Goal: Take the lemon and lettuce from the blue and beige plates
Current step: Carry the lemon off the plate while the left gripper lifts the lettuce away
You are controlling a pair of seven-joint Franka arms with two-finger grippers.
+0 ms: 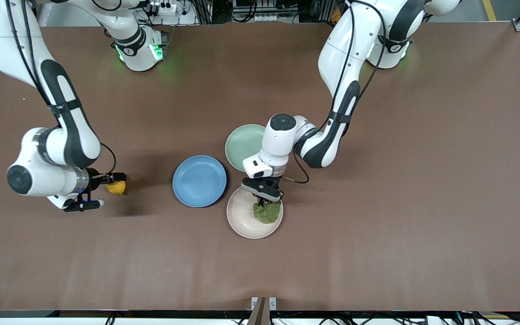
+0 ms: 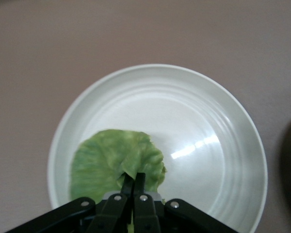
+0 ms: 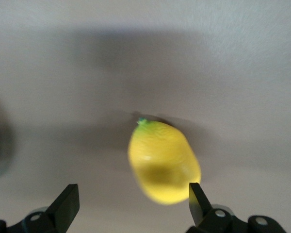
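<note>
The lemon [image 1: 116, 187] lies on the bare table toward the right arm's end, apart from the blue plate [image 1: 199, 181], which holds nothing. My right gripper [image 1: 104, 191] is open around it; in the right wrist view the lemon [image 3: 164, 161] sits close to one fingertip [image 3: 196, 192] of the gripper [image 3: 132, 191] and looks blurred. My left gripper [image 1: 262, 201] is over the beige plate [image 1: 242, 221], shut on the edge of the lettuce [image 1: 268, 213]. In the left wrist view the gripper [image 2: 135, 177] pinches the green leaf [image 2: 106, 160], which lies in the plate [image 2: 208, 126].
A pale mint-green plate [image 1: 242, 144] with nothing on it lies farther from the front camera, close to the blue plate's rim and partly under the left arm's wrist. The three plates cluster mid-table. Brown table surface [image 1: 377, 225] surrounds them.
</note>
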